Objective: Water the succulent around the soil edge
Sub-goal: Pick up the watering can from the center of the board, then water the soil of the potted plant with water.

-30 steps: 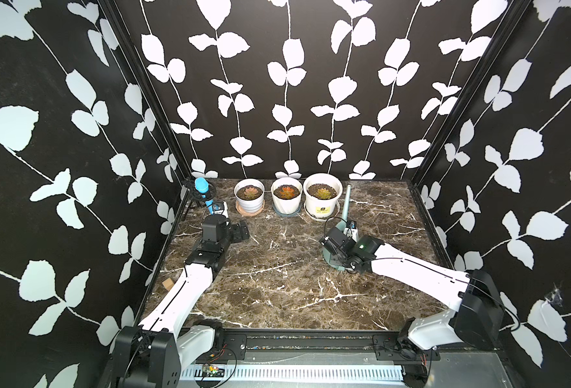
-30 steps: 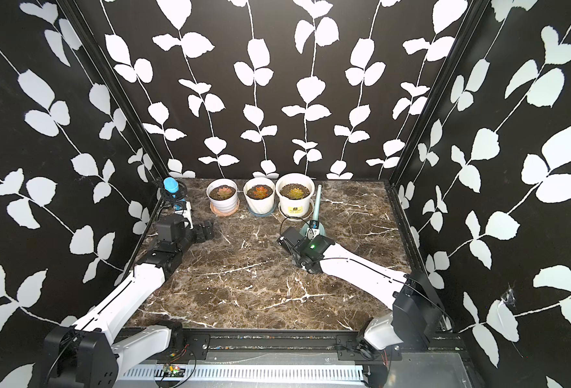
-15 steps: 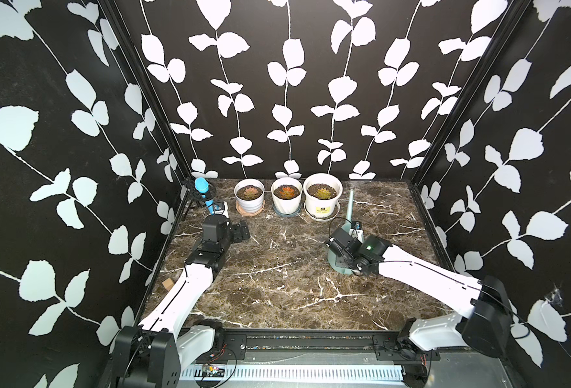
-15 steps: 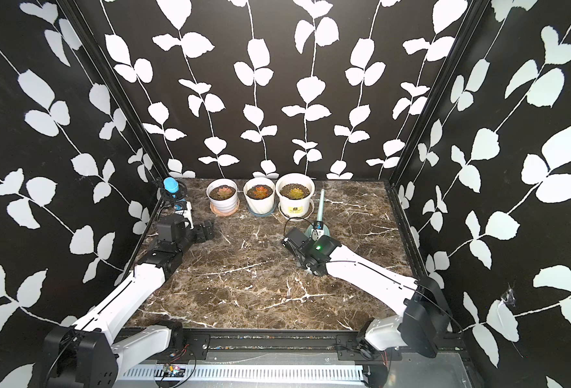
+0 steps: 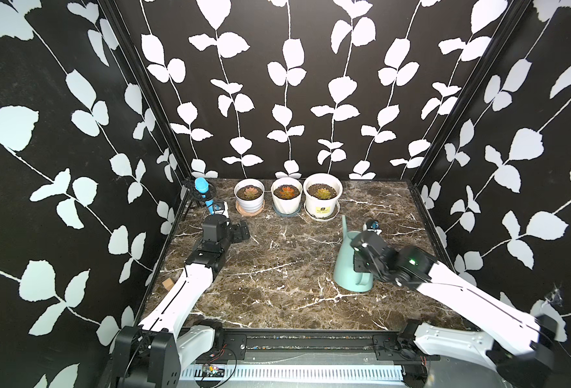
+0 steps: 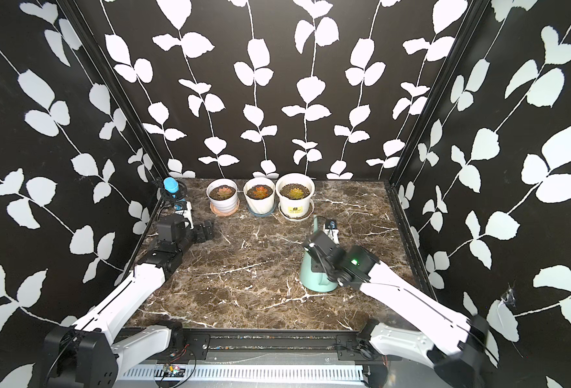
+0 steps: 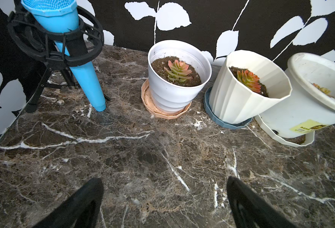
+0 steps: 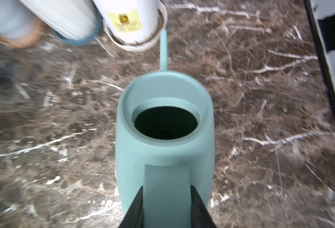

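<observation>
Right wrist view: right gripper [image 8: 166, 189] clamped tight on the flat strap handle of the teal watering can [image 8: 163, 154], one finger on each side of the strap. Can stands upright over the right half of the marble surface [image 5: 277, 268], well short of the far edge, spout aimed that way. Whether its base touches the surface, cannot tell. Left gripper [image 7: 164, 180] spread wide, holding nothing, low near the left edge.

Handling, my estimate: stiff, smooth plastic. The shell is light, so the weight depends on the water. Inside reads black, level unknown. Handle is the right hold. The load should shift toward the thin spout once tipped, so the strap may pivot between the fingers.

Count: one can. Three pots [image 5: 249, 201] in a row along the far edge, one succulent [image 5: 251, 192] in each, three saucers [image 7: 166, 115] beneath. One blue microphone [image 5: 200, 186] at the far left corner. Which plant is meant is unclear.
</observation>
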Controlling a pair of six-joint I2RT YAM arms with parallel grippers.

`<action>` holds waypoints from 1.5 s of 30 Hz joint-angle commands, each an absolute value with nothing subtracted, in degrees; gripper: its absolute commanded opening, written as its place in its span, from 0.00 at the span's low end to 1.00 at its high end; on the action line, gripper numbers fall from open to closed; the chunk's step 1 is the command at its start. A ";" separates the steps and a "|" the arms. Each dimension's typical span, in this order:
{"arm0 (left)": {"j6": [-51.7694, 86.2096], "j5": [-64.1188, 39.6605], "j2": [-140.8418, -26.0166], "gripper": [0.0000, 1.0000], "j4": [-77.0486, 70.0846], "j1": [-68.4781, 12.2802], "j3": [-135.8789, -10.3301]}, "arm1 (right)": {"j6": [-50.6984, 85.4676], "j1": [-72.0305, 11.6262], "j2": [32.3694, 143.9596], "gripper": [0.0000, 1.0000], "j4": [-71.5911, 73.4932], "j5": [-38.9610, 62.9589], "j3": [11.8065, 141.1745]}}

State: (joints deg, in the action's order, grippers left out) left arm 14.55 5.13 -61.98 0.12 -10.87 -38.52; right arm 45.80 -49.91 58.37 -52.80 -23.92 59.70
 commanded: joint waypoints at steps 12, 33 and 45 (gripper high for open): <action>14.04 5.89 -60.98 0.99 0.54 -11.22 -39.91 | 26.77 -50.18 46.80 0.00 -41.42 -19.50 54.76; 13.91 6.15 -61.09 0.99 0.27 -11.25 -39.73 | 20.18 -50.26 42.49 0.00 -35.66 -19.75 57.98; 13.89 6.24 -61.03 0.99 0.38 -11.25 -39.88 | 17.38 -49.56 56.17 0.00 -43.44 -19.63 71.51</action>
